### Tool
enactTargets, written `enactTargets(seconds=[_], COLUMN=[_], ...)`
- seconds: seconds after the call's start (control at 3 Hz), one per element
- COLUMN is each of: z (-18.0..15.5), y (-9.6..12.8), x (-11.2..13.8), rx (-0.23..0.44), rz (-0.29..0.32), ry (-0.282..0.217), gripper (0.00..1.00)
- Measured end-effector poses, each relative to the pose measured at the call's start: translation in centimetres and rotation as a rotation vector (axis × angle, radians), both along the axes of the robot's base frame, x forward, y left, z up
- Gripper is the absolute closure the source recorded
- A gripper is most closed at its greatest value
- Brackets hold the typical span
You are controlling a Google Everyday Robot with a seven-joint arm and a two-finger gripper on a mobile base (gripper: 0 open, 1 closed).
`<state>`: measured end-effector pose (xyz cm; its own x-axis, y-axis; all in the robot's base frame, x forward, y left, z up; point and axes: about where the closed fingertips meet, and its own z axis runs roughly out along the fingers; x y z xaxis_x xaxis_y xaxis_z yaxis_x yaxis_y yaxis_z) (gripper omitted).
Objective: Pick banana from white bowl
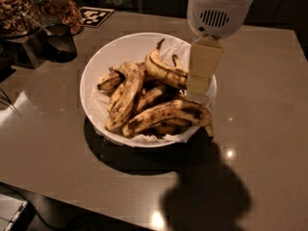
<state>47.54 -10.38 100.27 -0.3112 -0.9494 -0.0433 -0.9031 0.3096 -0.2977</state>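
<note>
The white bowl [103,61], lined with crumpled white paper, stands in the middle of the grey table and holds several overripe bananas. The banana [163,71] lies on top at the back right of the pile, curved, with its thin dark stem turned up. A thicker banana with black blotches [168,113] lies across the front, and a long mottled one [127,96] runs down the left. My gripper [198,89] hangs from the white wrist at the top, over the bowl's right side, in front of the banana's lower end, hiding it.
Glass jars of nuts [14,8] and a dark cup [60,42] stand at the back left. A black-and-white marker tag [96,16] lies behind the bowl. The table's front edge [72,201] runs along the lower left.
</note>
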Motion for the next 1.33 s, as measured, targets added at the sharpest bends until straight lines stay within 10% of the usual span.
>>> enactTargets(seconds=[0.67, 1.33], z=[-0.8, -1.1], y=[1.3, 2.9], x=[0.0, -0.8], rx=[0.019, 0.029], rz=[0.011, 0.032], ry=[0.035, 0.054], gripper=[0.28, 0.27])
